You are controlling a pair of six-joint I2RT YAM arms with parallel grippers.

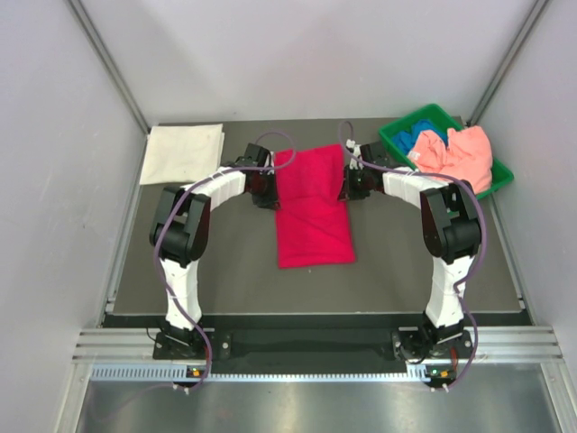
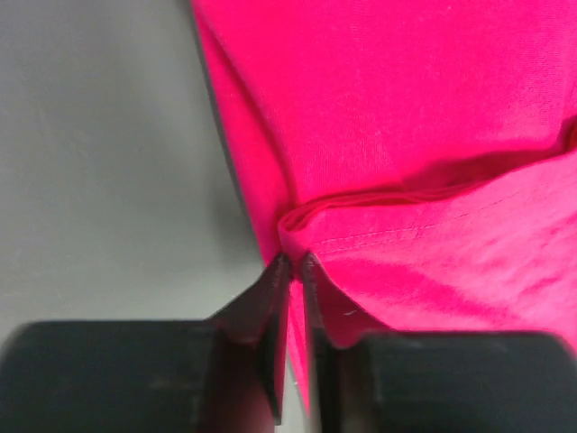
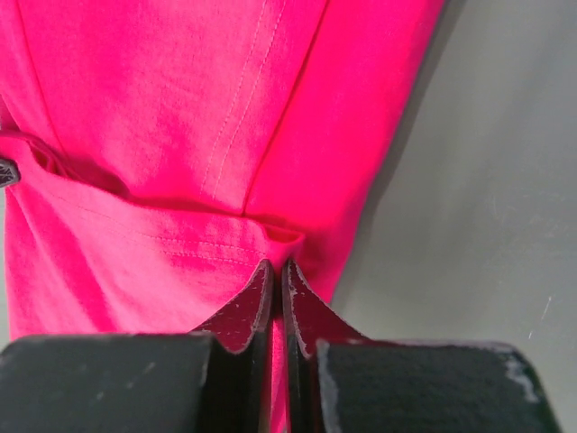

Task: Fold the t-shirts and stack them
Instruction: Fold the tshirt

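Black plastic fingers of the left gripper [image 2: 293, 263] are pinched nearly together on the left edge of the crimson-red cloth t-shirt [image 2: 406, 117]. A sliver of red shows in the slit btwn them, so it's clamped on the fabric, right where a hemmed layer w/ a stitch line lies over the layer below. Same story on the opp. edge for the right gripper [image 3: 275, 267]: its scuffed black fingers are closed w/ red cloth in the thin gap, tips at a hemmed corner of the upper layer. Both wrist cams show the shirt lying on the dark grey table mat [image 2: 99, 162], w/ bare mat to the outside of each gripper. From the top cam, the shirt [image 1: 311, 216] is a long narrow strip, folded lengthwise, running far-to-near at approx. the mat's centre. The left gripper [image 1: 268, 187] and right gripper [image 1: 352, 185] sit on either side of its far part, facing each other, each on its own side's edge. The strip's near end lies flat on the mat [image 1: 225, 271]. At the far-left corner of the mat lies a white cloth t-shirt [image 1: 183, 153], folded square, apart from the red one. At the far-right corner sits a green plastic bin [image 1: 393, 144], turned at an angle. Inside it a salmon-pink cloth t-shirt [image 1: 458, 153] is bunched up and spills over the right side, w/ a blue cloth t-shirt [image 1: 422, 140] crumpled just beside it on the left. Can't tell whether the red shirt's pinched edges are lifted off the mat.
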